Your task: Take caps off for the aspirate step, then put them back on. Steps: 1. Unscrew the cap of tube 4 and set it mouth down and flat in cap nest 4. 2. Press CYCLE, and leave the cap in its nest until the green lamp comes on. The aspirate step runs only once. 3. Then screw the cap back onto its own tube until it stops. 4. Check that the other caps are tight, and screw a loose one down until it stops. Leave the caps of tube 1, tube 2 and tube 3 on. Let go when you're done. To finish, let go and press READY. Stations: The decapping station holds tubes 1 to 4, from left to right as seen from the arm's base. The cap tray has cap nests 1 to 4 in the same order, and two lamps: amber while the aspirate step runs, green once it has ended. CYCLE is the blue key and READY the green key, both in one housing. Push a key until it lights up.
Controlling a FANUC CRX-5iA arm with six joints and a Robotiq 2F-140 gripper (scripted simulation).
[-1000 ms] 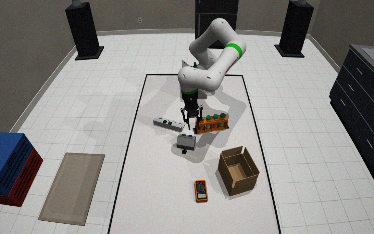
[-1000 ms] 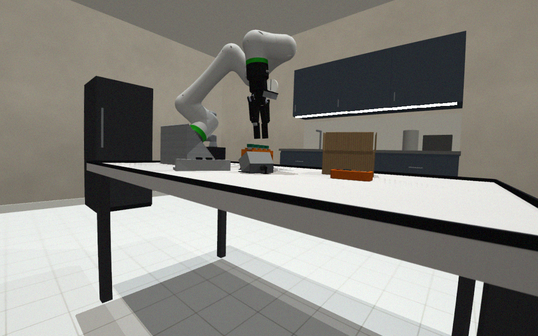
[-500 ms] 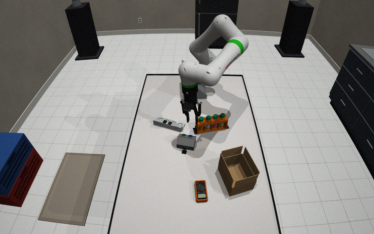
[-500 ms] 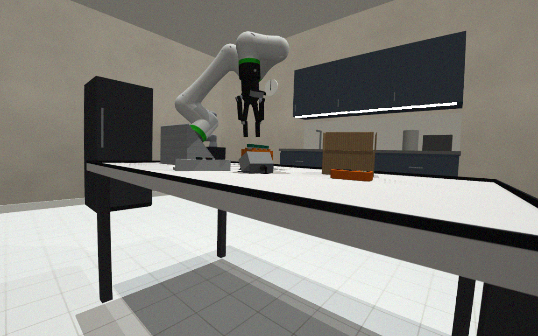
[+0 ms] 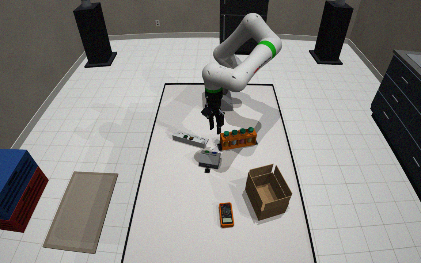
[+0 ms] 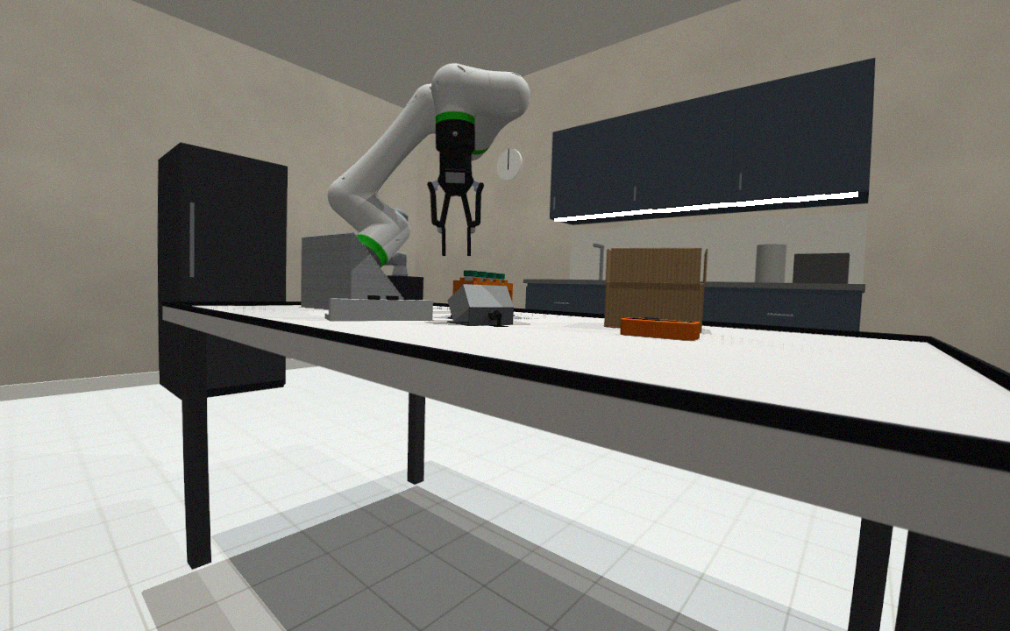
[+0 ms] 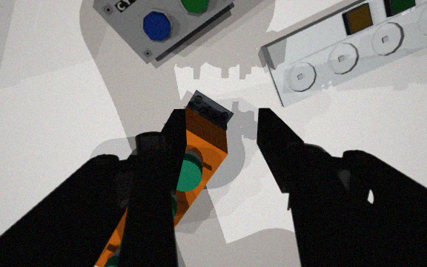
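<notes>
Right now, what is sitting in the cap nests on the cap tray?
Nothing: in the wrist view all four round nests of the cap tray show bare. All four green caps sit on their tubes in the orange rack. The end effector hangs above, holding nothing.
</notes>
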